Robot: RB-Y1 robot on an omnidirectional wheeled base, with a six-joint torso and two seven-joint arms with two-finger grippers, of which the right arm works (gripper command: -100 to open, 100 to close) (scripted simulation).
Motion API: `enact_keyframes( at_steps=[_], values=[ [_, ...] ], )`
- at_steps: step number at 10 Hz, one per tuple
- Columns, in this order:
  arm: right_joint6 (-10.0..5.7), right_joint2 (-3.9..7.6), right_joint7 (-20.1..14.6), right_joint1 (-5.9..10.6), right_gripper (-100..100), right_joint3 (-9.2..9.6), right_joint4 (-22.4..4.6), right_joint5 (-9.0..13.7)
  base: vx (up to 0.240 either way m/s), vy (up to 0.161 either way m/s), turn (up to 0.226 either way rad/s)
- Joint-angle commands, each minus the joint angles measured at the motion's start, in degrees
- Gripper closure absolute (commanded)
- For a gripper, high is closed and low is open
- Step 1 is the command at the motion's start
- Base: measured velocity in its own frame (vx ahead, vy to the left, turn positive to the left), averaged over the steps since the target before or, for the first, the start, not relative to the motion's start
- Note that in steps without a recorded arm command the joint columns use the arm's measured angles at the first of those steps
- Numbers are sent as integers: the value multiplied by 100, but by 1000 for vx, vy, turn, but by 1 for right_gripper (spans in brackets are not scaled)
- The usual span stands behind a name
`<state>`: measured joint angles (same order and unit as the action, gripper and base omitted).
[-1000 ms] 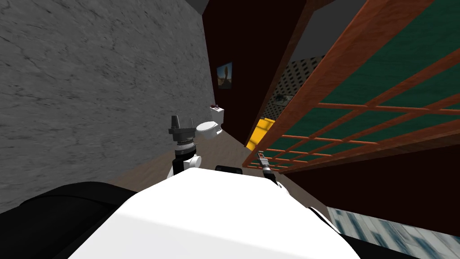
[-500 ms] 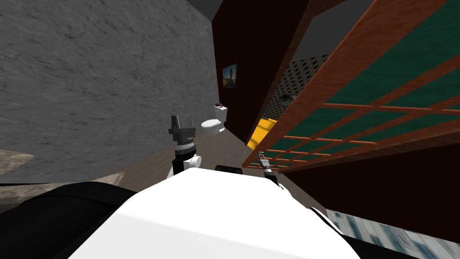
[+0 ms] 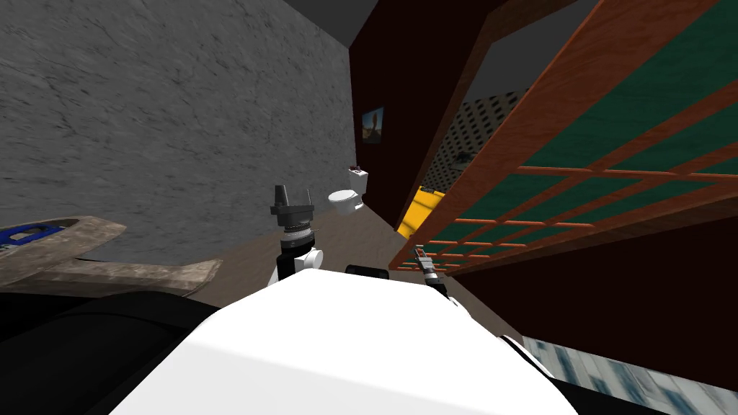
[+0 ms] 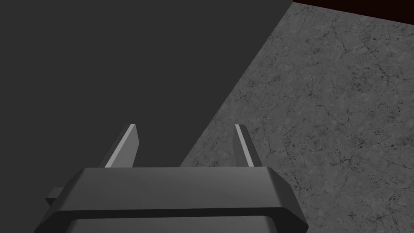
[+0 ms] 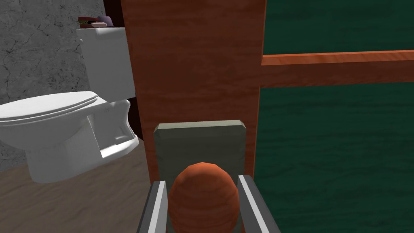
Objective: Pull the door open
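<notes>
Two grippers show from the head camera. The left gripper (image 3: 294,193) points up and sits well apart from the door. The right gripper (image 3: 419,252) is right at the near edge of the door (image 3: 576,137), a big brown frame with green panes. A white toilet (image 3: 346,198) stands on the floor far past both grippers. A gap with something yellow (image 3: 421,209) shows past the door's edge, so I think the door is already a little way open.

From the left hand's camera, its two fingers (image 4: 123,147) stand wide apart with nothing between them. This hand is empty and is not helping.

From the right hand's camera, the right gripper (image 5: 202,184) has a round red-brown knob (image 5: 202,198) between its fingers (image 5: 157,206). Both fingers press the sides of the knob, so the hand is closed on it. The knob sticks out from a small grey plate (image 5: 200,139) on the door's tall brown edge board (image 5: 194,60). That board runs straight up and away from the fingertips. The green panes (image 5: 335,141) are on one side of the gripper and the toilet (image 5: 60,129) is on the other.

The knob is right in front of the right hand, which is much the nearer one. So I think the pull should go straight back, away from the door. The knob is round and smooth, so it could slip out.
</notes>
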<state>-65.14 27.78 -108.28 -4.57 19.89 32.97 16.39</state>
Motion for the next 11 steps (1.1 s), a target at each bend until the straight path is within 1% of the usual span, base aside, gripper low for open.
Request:
enact_keyframes(
  at_steps=[1,4,5,6,7,8,11],
  values=[
    [-83,23,-31,-22,100,20,-43,-9,-120,-57,134],
    [-278,76,-105,-72,100,68,-143,-30,-209,-84,171],
    [-278,76,-105,-72,100,68,-143,-30,-126,-49,45],
    [-391,106,-147,-102,100,96,-201,-42,-145,-54,147],
    [-464,126,-175,-121,100,114,-239,-50,-190,-90,217],
    [-498,135,-188,-130,100,122,-257,-54,-189,-75,138],
    [-670,182,-252,-174,100,165,-345,-72,-166,-65,124]
  ],
)
